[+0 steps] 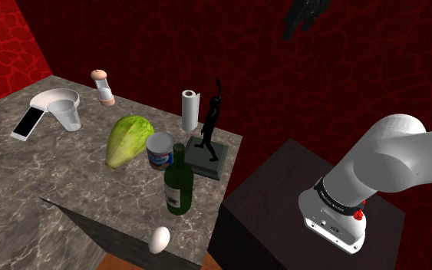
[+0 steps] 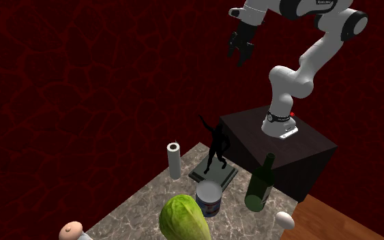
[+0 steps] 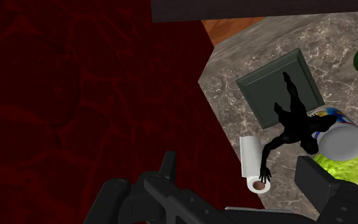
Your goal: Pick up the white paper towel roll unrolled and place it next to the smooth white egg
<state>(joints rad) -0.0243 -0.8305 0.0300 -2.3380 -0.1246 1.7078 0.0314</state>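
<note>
The arm (image 1: 390, 157) is white, its links rounded, with dark bands at the joints. Its base (image 1: 334, 221) carries a black ring over a white flange and a small red spot (image 1: 358, 213). The gripper (image 2: 239, 56) is all black.

White paper towel roll (image 1: 189, 110) upright near the counter's far edge; smooth egg (image 1: 159, 240) at its near corner.

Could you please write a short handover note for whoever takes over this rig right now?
Gripper: jaws open, holding nothing, high above the table.
Paper towel roll: upright at the table's far edge, beside the black figurine, untouched.
Egg: lying at the near corner in the shoulder view, past the green bottle.
Done: nothing yet.
Left: descend, grasp the roll, carry it over, set it down next to the egg.
</note>
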